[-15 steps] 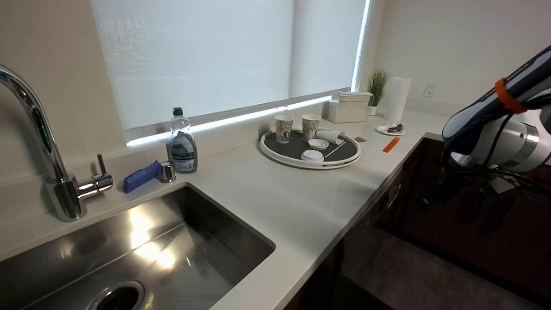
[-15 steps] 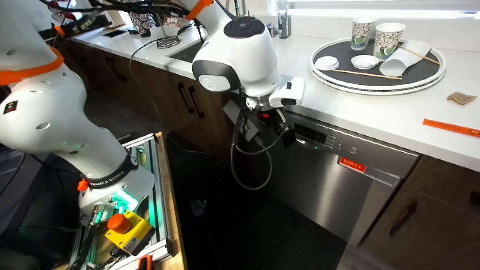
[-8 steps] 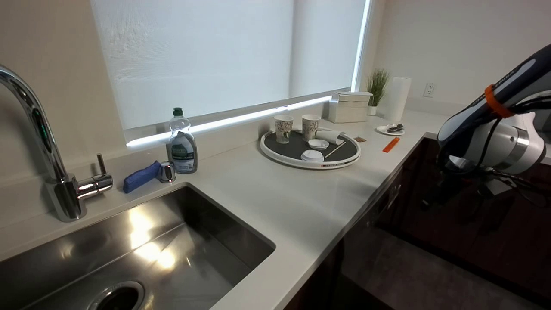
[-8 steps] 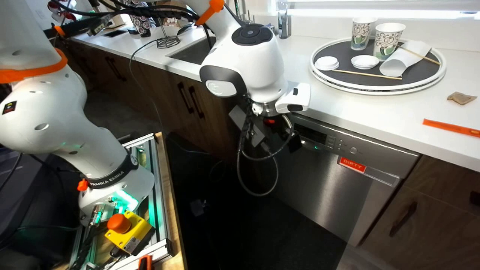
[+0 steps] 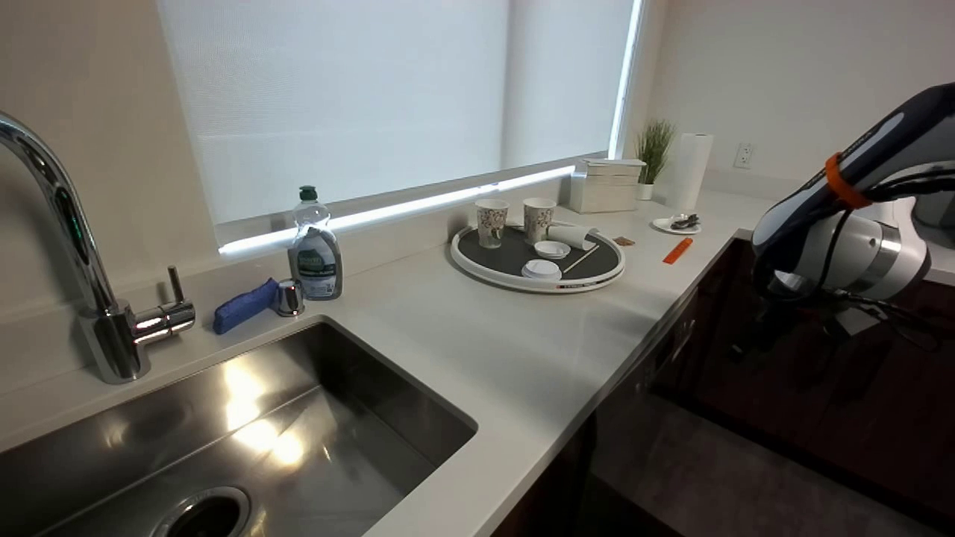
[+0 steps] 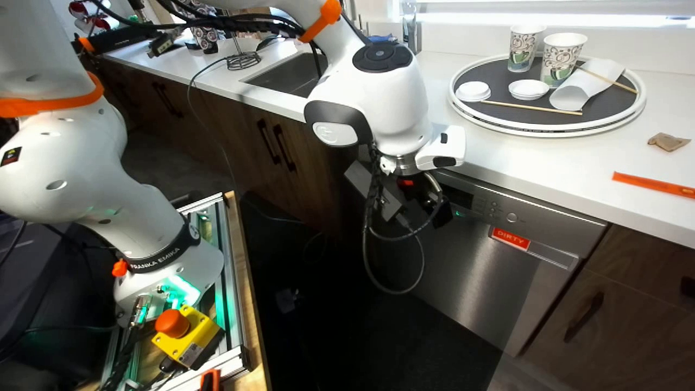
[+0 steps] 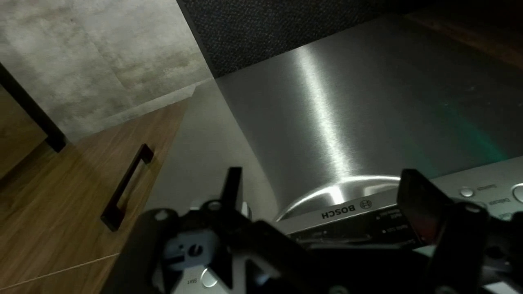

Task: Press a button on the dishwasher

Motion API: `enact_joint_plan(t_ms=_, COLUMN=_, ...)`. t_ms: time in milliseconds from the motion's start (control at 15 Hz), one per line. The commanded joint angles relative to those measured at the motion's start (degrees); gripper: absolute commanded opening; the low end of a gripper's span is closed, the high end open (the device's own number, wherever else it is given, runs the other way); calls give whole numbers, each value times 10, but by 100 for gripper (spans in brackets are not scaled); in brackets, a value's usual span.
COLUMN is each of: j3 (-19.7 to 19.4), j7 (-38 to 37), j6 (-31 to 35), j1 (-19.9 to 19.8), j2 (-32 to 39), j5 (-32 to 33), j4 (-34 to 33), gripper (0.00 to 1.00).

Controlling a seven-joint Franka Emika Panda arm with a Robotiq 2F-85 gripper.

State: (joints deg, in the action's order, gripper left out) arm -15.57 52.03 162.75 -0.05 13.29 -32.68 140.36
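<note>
The steel dishwasher stands under the counter in an exterior view, with a control panel along its top edge and a round button at the panel's right. In the wrist view, the dishwasher front fills the middle, with a Bosch label and dark display. A Start button shows at lower left and another button at right. My gripper is open and empty, its fingers wide apart in front of the panel. In an exterior view the gripper is mostly hidden behind the wrist and cables; contact cannot be told.
The white countertop overhangs the panel. A round tray with cups and lids, and an orange strip, lie on it. A red DIRTY sign is on the dishwasher. A cable loop hangs below the wrist.
The arm and wrist have moved right and slightly down along the dishwasher in an exterior view, now covering more of the display. The other objects have not moved.
</note>
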Motion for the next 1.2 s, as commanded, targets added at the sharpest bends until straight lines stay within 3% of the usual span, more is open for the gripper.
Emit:
enact_joint_plan(t_ms=0, j3=12, j7=51, j6=-5, j1=-23, j2=51, j5=-10, j4=-45, gripper=71)
enact_joint_plan(t_ms=67, j3=15, j7=61, j6=-6, j1=-28, j2=62, j5=-11, j4=-54, gripper=70)
enact_joint_plan(t_ms=667, j3=82, j7=123, j6=8, j1=-84, j2=142, j5=-46, j4=-136, gripper=1)
enact_joint_plan(t_ms=1133, j3=125, j7=142, j6=20, j1=-123, j2=190, j5=-68, j4=-194, gripper=0)
